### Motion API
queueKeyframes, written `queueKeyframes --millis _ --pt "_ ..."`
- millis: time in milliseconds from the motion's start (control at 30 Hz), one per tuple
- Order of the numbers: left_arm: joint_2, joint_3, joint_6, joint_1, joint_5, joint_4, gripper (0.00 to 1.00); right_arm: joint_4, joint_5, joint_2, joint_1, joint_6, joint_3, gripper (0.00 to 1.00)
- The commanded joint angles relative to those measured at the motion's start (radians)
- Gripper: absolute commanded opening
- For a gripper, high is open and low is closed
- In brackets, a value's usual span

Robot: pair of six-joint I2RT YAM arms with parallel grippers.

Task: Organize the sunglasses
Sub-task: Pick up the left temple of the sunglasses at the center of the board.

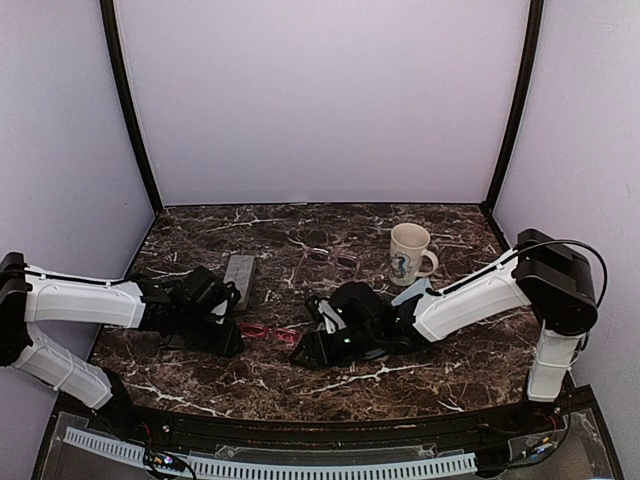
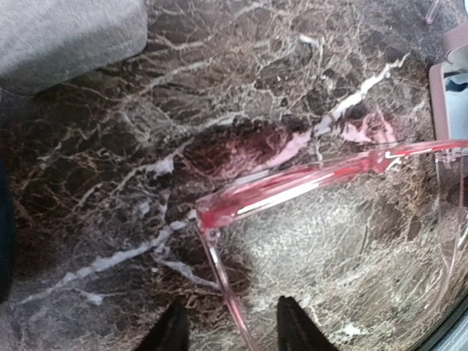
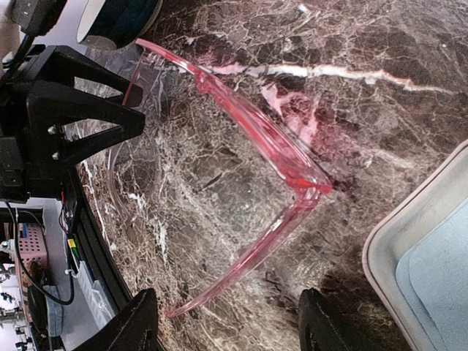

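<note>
- Worktop (image 1: 460,360): dark brown marble with white veins, curved near edge.
- Room: plain pale walls (image 1: 320,100) on three sides, with black posts (image 1: 130,110) in the back corners.
- Red-pink sunglasses (image 1: 268,331): lying on the worktop near the front centre, between the two claws, unfolded, with both temples spread.
- Left claw (image 2: 230,335): fingers apart, low over the worktop. One red temple runs down between them with a gap visible on each side, so there is no clamp.
- Right claw (image 3: 230,325): fingers wide apart. The tip of the other temple lies between them, touching neither.
- Dark thin-frame sunglasses (image 1: 333,258): further back at centre, well apart from both claws, nothing on them.
- Grey case (image 1: 240,280): oblong, closed, just behind the left claw; it also fills the top-left corner of the left wrist view.
- White mug (image 1: 410,253): blue print, upright at back right, handle to the right, near the dark pair.
- Open pale case (image 3: 395,241): light blue cloth (image 3: 439,270) inside, right next to the red frame's corner; the right arm mostly hides it in the top view.
- Both arms reach inward and crowd the red pair from either side.
</note>
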Motion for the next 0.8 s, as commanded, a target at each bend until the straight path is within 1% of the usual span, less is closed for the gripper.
queueKeyframes --millis 0,333,567,700,767 --pt "0.042 0.031 0.023 0.004 0.028 0.027 0.38 0.026 -0.016 0.015 0.008 0.001 0.029 0.66" --pt "0.043 0.041 0.003 0.003 0.018 0.008 0.2 -0.021 0.0 -0.012 0.008 -0.041 0.035 0.66" --pt "0.074 0.05 0.004 0.002 0.025 0.006 0.14 -0.048 0.002 -0.036 0.004 -0.07 0.022 0.67" --pt "0.067 0.073 0.007 0.002 0.022 -0.032 0.08 -0.078 0.003 -0.058 0.005 -0.102 0.026 0.67" --pt "0.065 0.092 0.013 0.002 0.026 -0.064 0.06 -0.091 -0.004 -0.077 0.005 -0.145 0.025 0.67"
